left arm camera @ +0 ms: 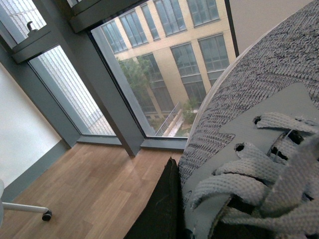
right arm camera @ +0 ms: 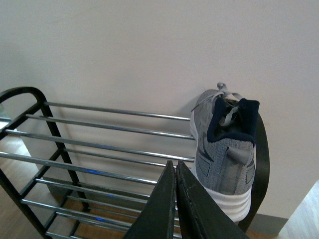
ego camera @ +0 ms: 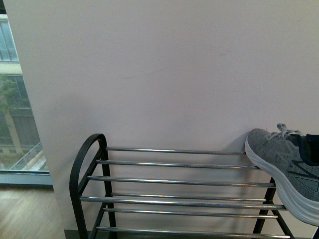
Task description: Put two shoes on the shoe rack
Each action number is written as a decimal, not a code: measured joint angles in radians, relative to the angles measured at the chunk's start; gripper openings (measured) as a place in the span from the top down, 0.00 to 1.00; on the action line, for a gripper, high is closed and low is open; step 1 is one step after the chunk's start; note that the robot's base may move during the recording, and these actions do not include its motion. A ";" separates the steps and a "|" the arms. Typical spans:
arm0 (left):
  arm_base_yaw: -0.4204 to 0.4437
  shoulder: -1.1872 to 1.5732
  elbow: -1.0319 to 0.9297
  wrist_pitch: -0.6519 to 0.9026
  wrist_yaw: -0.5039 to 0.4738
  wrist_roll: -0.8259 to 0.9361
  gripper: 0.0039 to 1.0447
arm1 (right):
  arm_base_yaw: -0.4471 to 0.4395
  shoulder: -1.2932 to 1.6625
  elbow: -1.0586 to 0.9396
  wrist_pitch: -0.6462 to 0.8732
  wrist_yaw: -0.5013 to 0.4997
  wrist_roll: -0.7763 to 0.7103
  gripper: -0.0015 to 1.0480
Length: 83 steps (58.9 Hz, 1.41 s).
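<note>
At the right end of the shoe rack's (ego camera: pixel 174 181) top shelf, I saw a grey sneaker (ego camera: pixel 284 169) lying on the chrome bars. Its toe pointed toward the white wall (ego camera: pixel 174 74) and its navy-lined heel hung out over the front bars. From the right wrist camera the same sneaker (right arm camera: pixel 222 149) sat just beside the black arched end of the rack (right arm camera: pixel 99 125), with the rest of that shelf bare to its side.

The right gripper (right arm camera: pixel 175 167) hovered in front of the shelf, near the sneaker's heel but apart from it. Its two black fingers were pressed flat together with nothing between them.

The left gripper (left arm camera: pixel 172 189) carried a second sneaker (left arm camera: pixel 249 99) up in the air. The shoe filled the right side of that wrist view, laces and tongue close to the lens. I could make out only one black finger (left arm camera: pixel 160 214), lying against the shoe's side.

Behind it I saw a wooden floor (left arm camera: pixel 89 189), a tall window (left arm camera: pixel 164 64) and a chair caster (left arm camera: pixel 46 215). Neither arm showed in the front view.
</note>
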 joint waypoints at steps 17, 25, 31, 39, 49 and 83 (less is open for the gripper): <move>0.000 0.000 0.000 0.000 0.000 0.000 0.99 | 0.000 -0.116 -0.055 -0.052 0.001 0.000 0.98; 0.000 0.000 0.000 0.000 0.000 0.000 0.99 | 0.001 -0.202 -0.056 -0.124 0.001 0.000 0.98; 0.000 0.000 0.000 0.000 0.000 0.000 0.99 | 0.001 -0.257 -0.056 -0.177 0.001 0.000 0.98; 0.000 0.000 0.000 0.000 0.000 0.000 0.99 | 0.001 -0.352 -0.056 -0.265 0.001 0.000 0.98; 0.000 0.000 0.000 0.000 0.000 0.000 0.99 | 0.001 -0.446 -0.056 -0.356 0.001 0.000 0.98; 0.000 0.000 0.000 0.000 0.000 0.000 0.99 | 0.001 -0.624 -0.056 -0.537 0.002 0.000 0.98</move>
